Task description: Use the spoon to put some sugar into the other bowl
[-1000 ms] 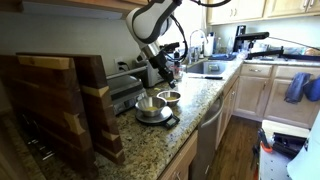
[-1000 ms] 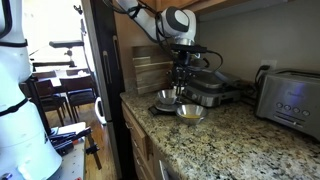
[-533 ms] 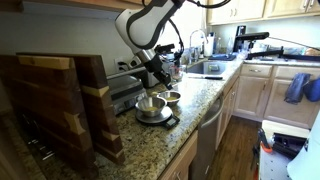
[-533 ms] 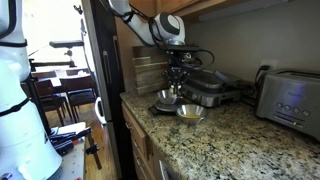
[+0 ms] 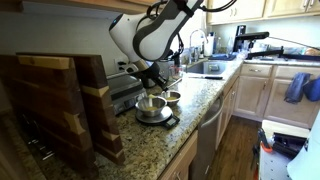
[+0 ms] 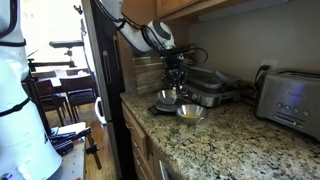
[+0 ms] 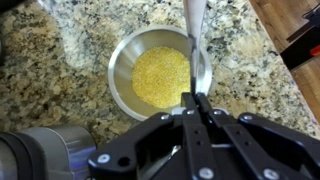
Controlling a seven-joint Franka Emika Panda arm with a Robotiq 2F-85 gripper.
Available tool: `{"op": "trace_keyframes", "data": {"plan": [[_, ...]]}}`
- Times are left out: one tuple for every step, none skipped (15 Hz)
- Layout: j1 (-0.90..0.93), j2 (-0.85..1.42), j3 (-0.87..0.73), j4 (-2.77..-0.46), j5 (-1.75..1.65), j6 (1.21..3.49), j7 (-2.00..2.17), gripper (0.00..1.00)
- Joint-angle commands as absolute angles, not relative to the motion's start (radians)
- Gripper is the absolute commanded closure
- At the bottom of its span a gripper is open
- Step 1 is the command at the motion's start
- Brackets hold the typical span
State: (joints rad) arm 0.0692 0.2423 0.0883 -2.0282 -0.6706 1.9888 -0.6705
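Note:
In the wrist view a metal bowl (image 7: pixel 125 55) holds yellow sugar (image 7: pixel 160 76) on the granite counter. My gripper (image 7: pixel 196 103) is shut on a silver spoon (image 7: pixel 191 28), whose handle runs up across the bowl's right rim. In both exterior views my gripper (image 5: pixel 153 82) (image 6: pixel 173 79) hangs above two metal bowls: a nearer one (image 5: pixel 152 107) (image 6: pixel 166 99) and another beside it (image 5: pixel 171 98) (image 6: pixel 189 112). The spoon's bowl end is hidden.
Wooden cutting boards (image 5: pixel 60 100) stand upright at one end of the counter. A silver grill appliance (image 6: pixel 212 90) sits behind the bowls and a toaster (image 6: pixel 291 98) further along. A sink (image 5: pixel 208 68) lies beyond. The counter edge (image 5: pixel 190 125) is close.
The arm has moved the gripper and spoon a little and turned them.

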Motion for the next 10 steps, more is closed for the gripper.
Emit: {"op": "trace_keyframes", "data": {"plan": [[0.078, 0.139, 0.087, -2.158, -0.764, 2.089, -0.560, 0.96], [0.078, 0.121, 0.088, -2.186, -0.793, 2.122, -0.529, 0.96], [0.078, 0.103, 0.088, -2.214, -0.829, 2.157, -0.493, 0.96], [0.078, 0.090, 0.088, -2.236, -0.866, 2.189, -0.455, 0.96], [0.078, 0.080, 0.088, -2.256, -0.900, 2.212, -0.424, 0.96], [0.077, 0.070, 0.088, -2.273, -0.929, 2.230, -0.394, 0.96], [0.077, 0.061, 0.088, -2.291, -0.957, 2.245, -0.366, 0.96], [0.077, 0.052, 0.088, -2.308, -0.990, 2.260, -0.336, 0.96], [0.078, 0.045, 0.088, -2.324, -1.027, 2.273, -0.298, 0.96], [0.078, 0.037, 0.088, -2.339, -1.065, 2.286, -0.263, 0.97]]}}
